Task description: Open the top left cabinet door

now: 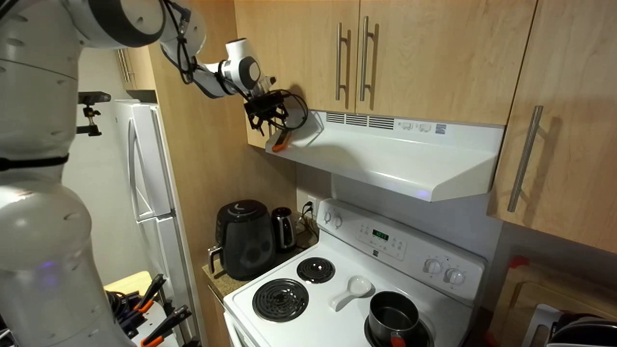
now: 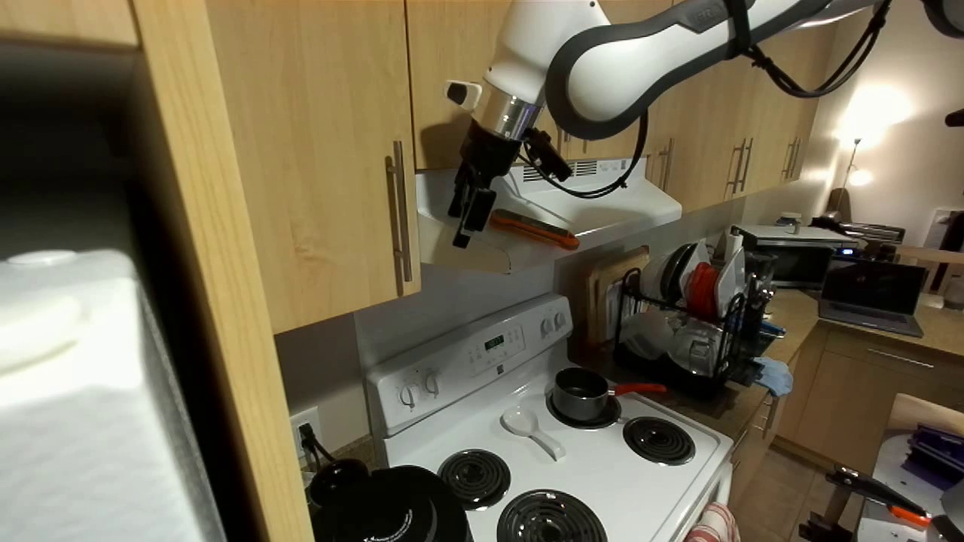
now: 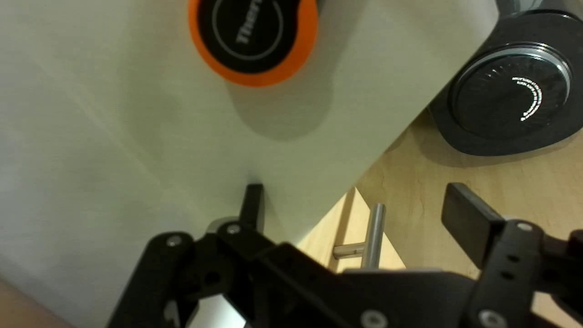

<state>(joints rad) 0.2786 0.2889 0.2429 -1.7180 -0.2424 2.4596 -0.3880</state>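
Note:
The top left cabinet door (image 2: pixel 324 165) is a tall, plain maple panel, closed, with a vertical steel bar handle (image 2: pixel 401 214) near its right edge. Only a low corner of this door (image 1: pixel 256 136) shows beyond the arm in an exterior view. My gripper (image 2: pixel 459 226) points downward to the right of that handle, in front of the range hood. In the wrist view the gripper (image 3: pixel 357 200) is open, its fingers wide apart. The handle's end (image 3: pixel 374 232) appears in the gap between them, lower down and not gripped. One fingertip (image 3: pixel 254 193) is near the hood's white surface; contact cannot be told.
An orange-and-black thermometer (image 2: pixel 535 228) rests on the white range hood (image 1: pixel 385 144), close to the gripper. Two more doors with steel bar handles (image 1: pixel 339 62) are above the hood. Below are the stove (image 1: pixel 337 318), a black air fryer (image 1: pixel 245 241) and a pot (image 1: pixel 393 315).

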